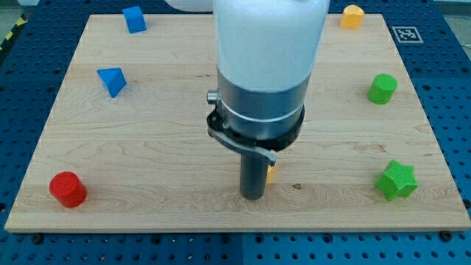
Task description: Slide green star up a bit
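The green star (397,180) lies near the view's bottom right corner of the wooden board (147,147). My tip (253,196) rests on the board at bottom centre, far to the left of the star and apart from it. A small yellow-orange block (271,174) peeks out just right of the rod, mostly hidden behind it; its shape cannot be made out.
A green cylinder (382,88) sits at the right, above the star. An orange block (352,15) is at top right. A blue block (134,18) is at top left, a blue triangle (112,80) below it. A red cylinder (68,189) is at bottom left.
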`<control>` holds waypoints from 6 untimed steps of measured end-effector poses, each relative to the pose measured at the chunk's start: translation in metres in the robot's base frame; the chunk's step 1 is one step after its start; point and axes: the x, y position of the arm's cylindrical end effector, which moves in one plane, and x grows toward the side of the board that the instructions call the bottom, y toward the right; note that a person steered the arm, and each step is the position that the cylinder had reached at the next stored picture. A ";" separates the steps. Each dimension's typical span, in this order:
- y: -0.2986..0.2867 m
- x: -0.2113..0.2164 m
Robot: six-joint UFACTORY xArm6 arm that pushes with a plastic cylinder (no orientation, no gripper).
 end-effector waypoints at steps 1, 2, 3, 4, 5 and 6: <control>0.004 -0.028; 0.014 -0.041; 0.044 0.001; 0.102 0.033; 0.177 0.043; 0.219 0.040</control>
